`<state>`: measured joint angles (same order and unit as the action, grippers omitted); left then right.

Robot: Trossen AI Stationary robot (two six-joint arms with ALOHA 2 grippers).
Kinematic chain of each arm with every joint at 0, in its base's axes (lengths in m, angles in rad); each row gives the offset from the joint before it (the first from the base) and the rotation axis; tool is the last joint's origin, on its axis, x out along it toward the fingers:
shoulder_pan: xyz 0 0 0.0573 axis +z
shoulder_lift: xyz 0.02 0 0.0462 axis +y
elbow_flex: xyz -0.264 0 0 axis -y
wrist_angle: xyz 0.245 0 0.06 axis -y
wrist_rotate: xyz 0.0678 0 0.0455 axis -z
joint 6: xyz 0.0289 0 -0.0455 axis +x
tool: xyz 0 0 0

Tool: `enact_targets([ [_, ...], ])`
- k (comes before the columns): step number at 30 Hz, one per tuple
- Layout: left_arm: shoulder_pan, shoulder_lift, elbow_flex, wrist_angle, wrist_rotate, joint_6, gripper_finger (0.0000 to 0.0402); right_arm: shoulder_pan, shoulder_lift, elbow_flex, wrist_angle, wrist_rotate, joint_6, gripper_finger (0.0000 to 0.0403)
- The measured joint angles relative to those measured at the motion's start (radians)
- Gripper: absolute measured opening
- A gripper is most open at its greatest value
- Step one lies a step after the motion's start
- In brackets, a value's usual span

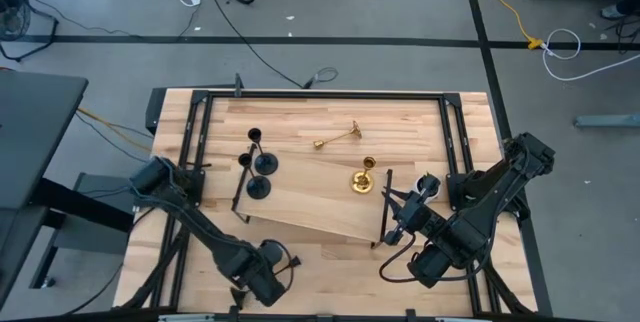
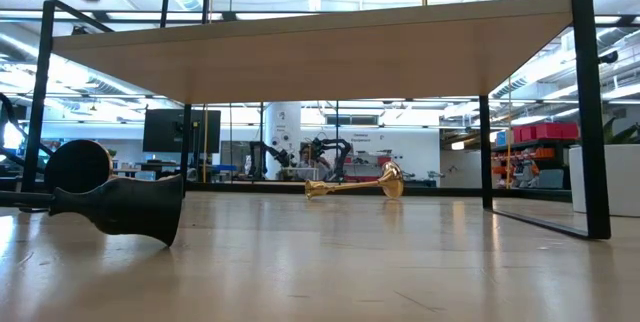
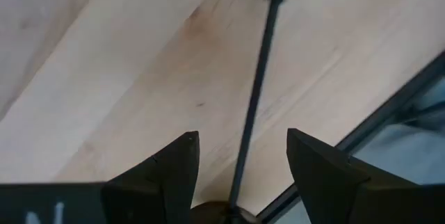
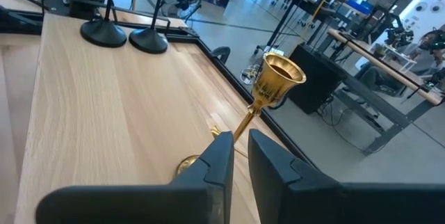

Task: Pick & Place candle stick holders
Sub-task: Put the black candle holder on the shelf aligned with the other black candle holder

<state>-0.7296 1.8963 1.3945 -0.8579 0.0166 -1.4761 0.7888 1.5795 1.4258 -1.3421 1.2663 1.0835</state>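
On raised pale wood board (image 1: 310,197): two black and one gold candlestick upright; another gold one toppled on table beyond; black one lying beneath board.

Left gripper (image 3: 240,175), near table's front edge, fingers spread, straddles thin black stem (image 3: 256,92) of a matte black candlestick without closing on it. Right gripper (image 4: 236,158), at board's right end, fingers nearly pressed together, holds nothing; shiny gold upright candlestick (image 4: 268,92) just ahead. Black upright candlesticks (image 1: 260,167) cluster at board's left. Fallen gold candlestick (image 1: 338,138) lies well apart. Risk: nudging gold stem sideways would likely tip it off the board; a slim stem may slip from a loose pinch.
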Motion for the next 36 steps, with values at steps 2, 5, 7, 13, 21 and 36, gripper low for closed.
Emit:
enact_targets([
  [2,0.011,0.02,0.0,0.004,0.023,0.008,0.0218,0.0,0.0,0.0,0.004,0.0,0.0,0.0049],
  [5,0.02,0.036,0.0,0.01,0.03,0.028,0.0218,0.0,0.0,0.0,0.009,0.0,-0.005,0.0049],
  [7,0.022,0.04,0.0,0.021,0.009,0.049,0.0217,0.0,0.0,0.0,0.017,0.0,-0.014,0.0049],
  [13,0.02,0.059,0.0,0.063,0.011,0.061,0.0207,0.0,0.0,0.0,0.03,0.001,-0.028,0.0049],
  [21,0.026,0.104,-0.001,0.1,0.044,0.122,0.0183,0.0,0.0,0.0,0.034,0.0,-0.031,0.0049],
  [36,0.033,0.114,-0.001,0.097,0.054,0.18,0.0097,0.0,0.0,0.0,0.052,0.001,-0.053,0.0049],
])
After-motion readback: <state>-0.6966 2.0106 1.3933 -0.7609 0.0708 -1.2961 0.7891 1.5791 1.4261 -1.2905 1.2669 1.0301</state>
